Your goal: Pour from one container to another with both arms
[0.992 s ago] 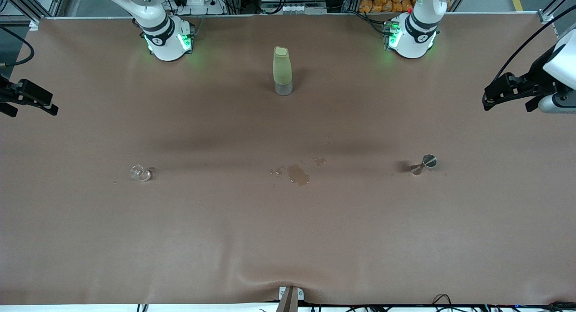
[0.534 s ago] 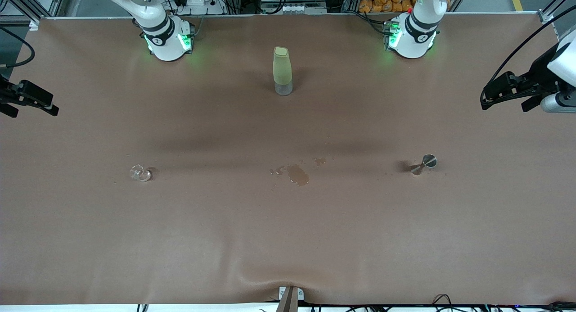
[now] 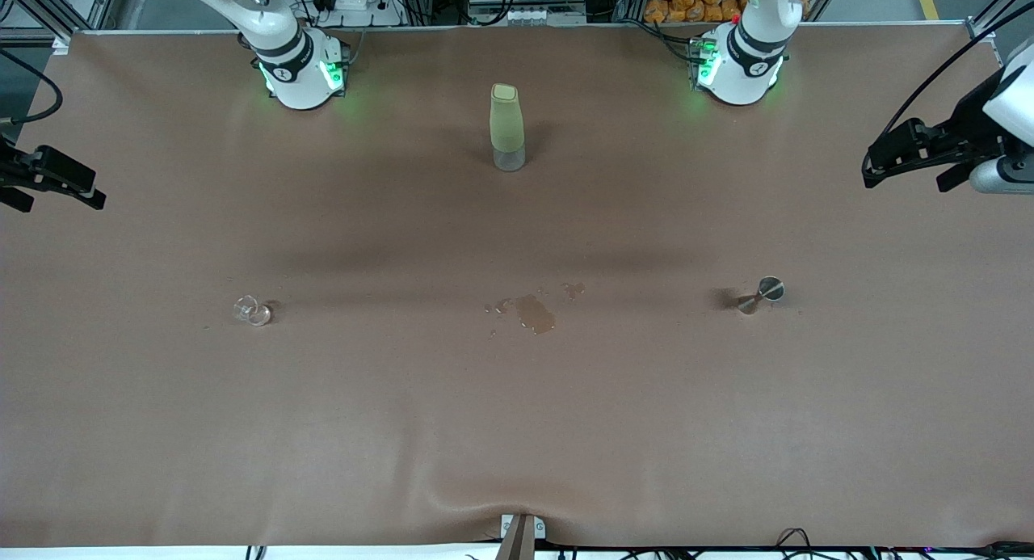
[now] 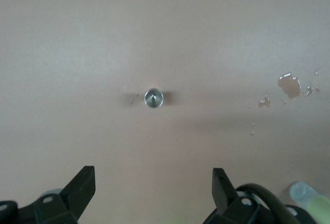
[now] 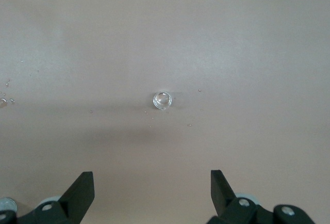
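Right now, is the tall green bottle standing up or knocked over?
Standing up. The tall green bottle rests on its clear base on the table, top pointing up, between the two arm bases.

My right gripper (image 3: pixel 48 180) and left gripper (image 3: pixel 917 152) are cropped by the front view's edges, my wrist views cut off both sets of fingers, and the clear glass (image 3: pixel 253 310) holds contents I cannot make out.
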